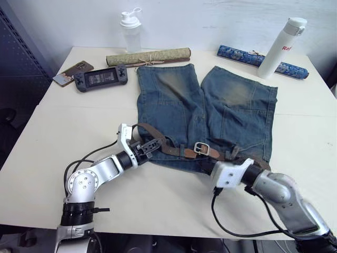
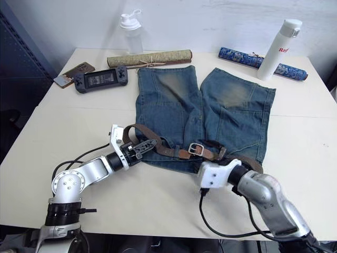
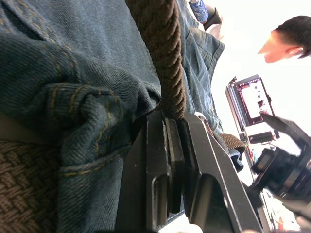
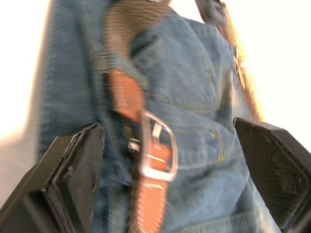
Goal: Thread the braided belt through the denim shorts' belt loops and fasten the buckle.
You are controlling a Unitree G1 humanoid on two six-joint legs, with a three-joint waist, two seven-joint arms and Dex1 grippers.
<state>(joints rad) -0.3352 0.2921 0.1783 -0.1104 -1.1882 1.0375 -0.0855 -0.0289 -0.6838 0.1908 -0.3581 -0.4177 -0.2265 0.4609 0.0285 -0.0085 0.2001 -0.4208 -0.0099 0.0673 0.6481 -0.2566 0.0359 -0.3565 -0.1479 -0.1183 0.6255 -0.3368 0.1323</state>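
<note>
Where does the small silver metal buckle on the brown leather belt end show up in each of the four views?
Left eye view: small silver metal buckle, low centre, on the waistband of the faded blue denim shorts.
Right eye view: same spot.
Left wrist view: I cannot find it; the closed fingers pinch the olive-brown braided belt.
Right wrist view: centre, between the open fingers.
Shared landmark: the shorts.
</note>
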